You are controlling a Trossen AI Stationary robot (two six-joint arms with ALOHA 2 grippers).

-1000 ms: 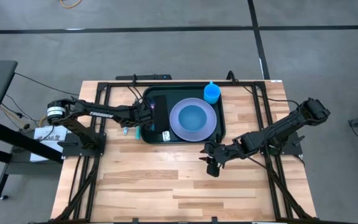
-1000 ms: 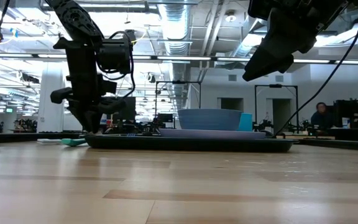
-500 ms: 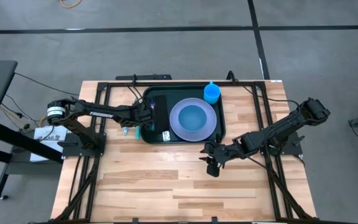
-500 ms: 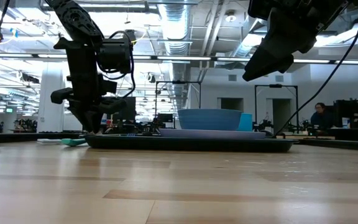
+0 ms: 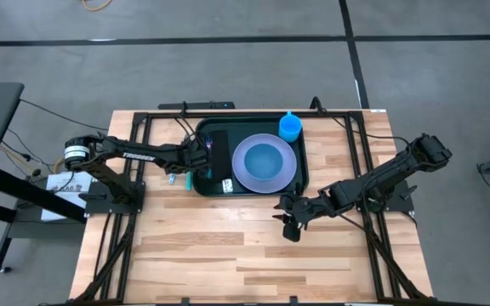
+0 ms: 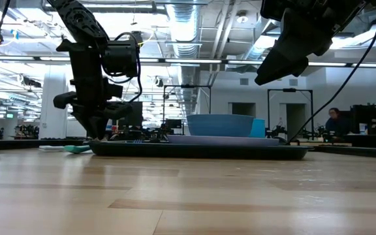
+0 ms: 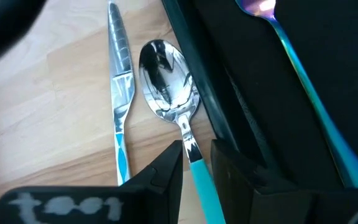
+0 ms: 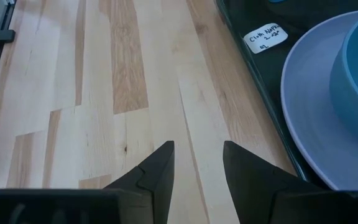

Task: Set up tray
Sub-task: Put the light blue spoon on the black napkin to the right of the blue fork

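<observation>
The dark tray (image 5: 207, 192) lies at the table's far middle. It carries a lavender plate (image 5: 240, 177) with a blue bowl (image 5: 264, 161), and a black napkin (image 5: 219, 143). A blue cup (image 5: 290, 127) stands at its far right corner. A teal-handled spoon (image 7: 163, 81) and a knife (image 7: 120, 81) lie flat on the wood just left of the tray's left rim (image 7: 197, 68). My left gripper (image 7: 197, 165) is low at that rim, part open around the spoon's handle. My right gripper (image 5: 289, 228) hangs open above bare wood, near the tray's near right corner. My left gripper straddles the spoon's teal handle (image 7: 194, 163) with its two fingers, a little behind the neck. The fingers come from above, slanting down, one on each side of the handle. The spoon's bowl (image 7: 160, 74) lies on the wood beside the tray's left rim.
An iridescent utensil (image 7: 303, 68) rests on the napkin inside the tray. A white label (image 8: 265, 38) sits in the tray's near part. Black frame rails run along the table's left, right and far sides. Bare wood spreads over the near half. A person (image 6: 337, 121) sits far behind.
</observation>
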